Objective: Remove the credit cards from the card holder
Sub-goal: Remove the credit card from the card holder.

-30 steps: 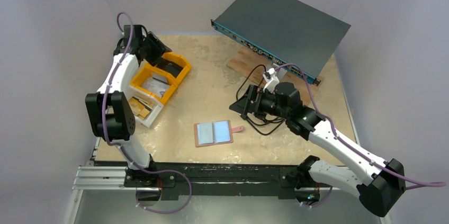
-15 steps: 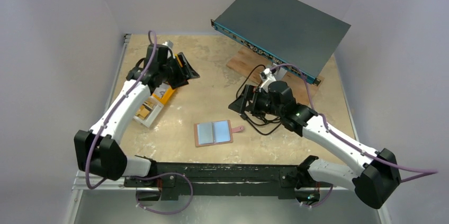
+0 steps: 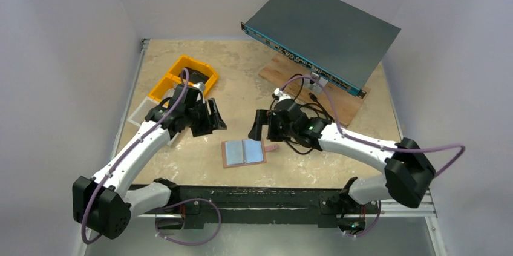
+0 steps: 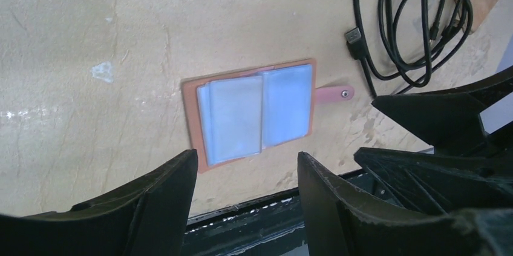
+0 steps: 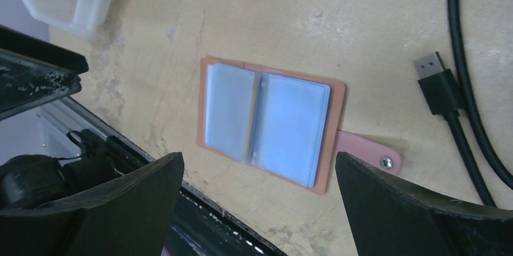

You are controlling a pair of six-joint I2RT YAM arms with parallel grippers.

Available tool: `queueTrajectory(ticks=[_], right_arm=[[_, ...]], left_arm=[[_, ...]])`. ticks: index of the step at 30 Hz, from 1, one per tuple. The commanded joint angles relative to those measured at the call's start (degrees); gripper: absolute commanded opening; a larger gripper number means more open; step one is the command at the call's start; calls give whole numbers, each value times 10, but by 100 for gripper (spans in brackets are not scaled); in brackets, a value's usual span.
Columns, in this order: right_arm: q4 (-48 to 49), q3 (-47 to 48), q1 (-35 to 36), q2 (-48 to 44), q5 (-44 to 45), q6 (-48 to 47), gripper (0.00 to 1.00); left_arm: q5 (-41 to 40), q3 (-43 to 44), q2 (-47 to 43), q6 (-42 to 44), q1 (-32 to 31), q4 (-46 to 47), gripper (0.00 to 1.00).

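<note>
The card holder (image 3: 244, 152) lies open and flat on the table, tan-pink outside with a snap strap to its right. Pale blue-grey credit cards (image 4: 233, 120) sit in its two inner pockets, also seen in the right wrist view (image 5: 290, 126). No dark card shows. My left gripper (image 3: 213, 117) is open and empty, hovering just left of and behind the holder (image 4: 254, 114). My right gripper (image 3: 258, 126) is open and empty, hovering just behind the holder's right side (image 5: 269, 123). In the wrist views the left gripper (image 4: 247, 168) and the right gripper (image 5: 260, 168) each frame the holder without touching it.
Yellow bins (image 3: 184, 77) and a white tray (image 3: 140, 112) stand at the left. Black cables (image 3: 296, 141) with a plug (image 5: 438, 89) lie right of the holder. A dark network switch (image 3: 323, 29) rests on a wooden board (image 3: 281, 71) at the back. The black front rail (image 3: 242, 198) runs near the holder.
The left arm has swung from the yellow bins down towards the holder. The right gripper has moved left and nearer to the holder. The holder has not moved.
</note>
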Motion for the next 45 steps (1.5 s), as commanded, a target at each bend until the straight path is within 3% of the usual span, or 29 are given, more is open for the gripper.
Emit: queueTrajectory(ticks=[1,11,19,24,31,40,45], right_arm=[[-5,58,33,54,53,6,98],[-47,155,105,208,89,2,85],[-77,208,127,273,112,0,68],[-102,236,135,295,136,-3,53],[-117,255,145,317,146,-5,47],[-111,248,146,341,118,5,30],[-91,212,139,332,107,17,12]], left_arm=[[-21,-19,-31,17,0,-16,61],[-22,-53,-35,12,2,-16,62],[-12,-77,-29,4,33,-6,61],[-6,-93,-33,1,42,2,60],[5,-108,-33,-4,42,13,59],[17,-122,-29,-5,42,26,58],[34,-130,-20,-7,41,40,56]])
